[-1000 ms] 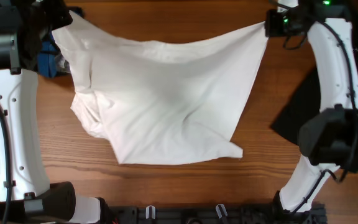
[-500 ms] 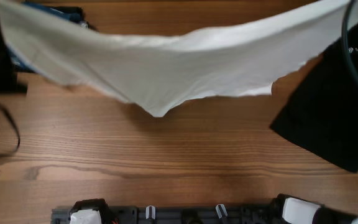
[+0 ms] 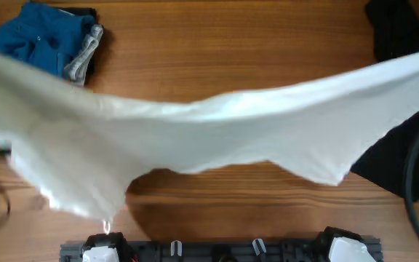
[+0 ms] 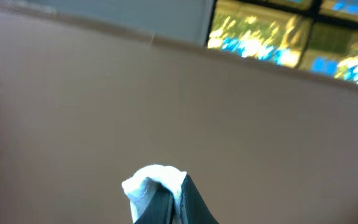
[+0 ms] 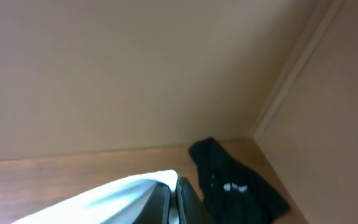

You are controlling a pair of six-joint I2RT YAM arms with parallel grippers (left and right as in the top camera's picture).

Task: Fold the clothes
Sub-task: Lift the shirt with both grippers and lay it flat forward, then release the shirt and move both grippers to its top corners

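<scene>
Holding the white T-shirt (image 3: 217, 131) up in the air, stretched wide across the table (image 3: 217, 44). Pinched tight at one end by the left gripper (image 4: 168, 202), with a small white bunch poking out past its jaws. Pinched tight at the other end by the right gripper (image 5: 174, 198) too. Held up like this, most likely, to let the thin cloth hang open before laying it flat to fold. Sagging in the middle. Leaving the blue and grey garments (image 3: 46, 40) and the black garment (image 5: 235, 180) lying at the sides.

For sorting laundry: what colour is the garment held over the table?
White; the T-shirt shows best in the overhead view.
</scene>
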